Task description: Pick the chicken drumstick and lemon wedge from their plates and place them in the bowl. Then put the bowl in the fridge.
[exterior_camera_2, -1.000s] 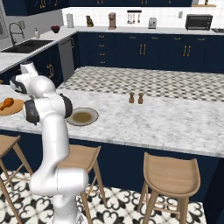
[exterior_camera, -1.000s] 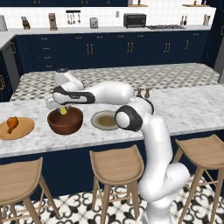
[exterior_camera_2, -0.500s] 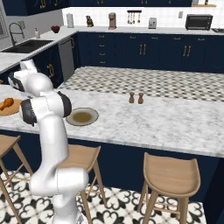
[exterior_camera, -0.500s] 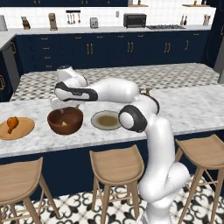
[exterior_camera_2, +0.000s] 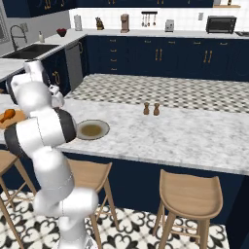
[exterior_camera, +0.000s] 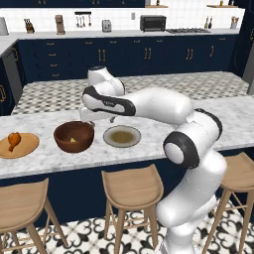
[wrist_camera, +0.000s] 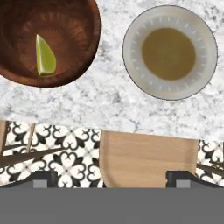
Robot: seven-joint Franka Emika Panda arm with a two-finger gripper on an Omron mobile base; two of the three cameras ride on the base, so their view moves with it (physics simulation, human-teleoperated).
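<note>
Lemon wedge (wrist_camera: 44, 57) in bowl (wrist_camera: 65, 65), claw (wrist_camera: 112, 177) spread & empty above it; w/ drumstick (exterior_camera: 14, 140) left of bowl, watch you don't clip its rim

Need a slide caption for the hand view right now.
Lemon wedge lying in the wooden bowl, empty grey-olive plate beside it on the marble counter.

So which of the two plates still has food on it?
The tan wooden plate at the far left, beyond the bowl: the chicken drumstick lies on it. The grey plate beside the bowl is bare; the lemon wedge is already in the bowl.
</note>
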